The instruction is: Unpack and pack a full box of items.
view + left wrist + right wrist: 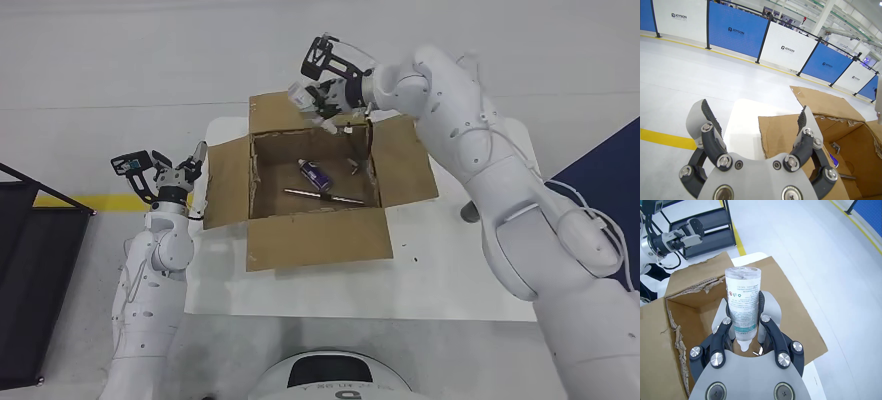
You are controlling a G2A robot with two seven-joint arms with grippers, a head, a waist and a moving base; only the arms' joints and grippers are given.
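While clamped, bottle (pixel 743 306) between right jaws

Looks like a factory hall: blue-and-white partition panels (pixel 738 32), pale floor (pixel 687 75) with yellow line (pixel 115 203) at nine o'clock, steel roof beams (pixel 838 17).

- The floor (pixel 687 72) is pale grey, smooth and glossy, with thin seams running across it.
- A yellow line (pixel 664 139) is painted on the floor, and another runs along the foot of the barrier.
- The barrier (pixel 738 32) is made of alternating blue and white perforated panels on black posts.
- Behind the barrier a white column (pixel 822 17) rises to a brightly lit ceiling of white beams.
- A black shelf rack (pixel 719 237) stands on the floor beside a yellow line.
- A white table (pixel 430 270) with rounded corners stands on the floor.
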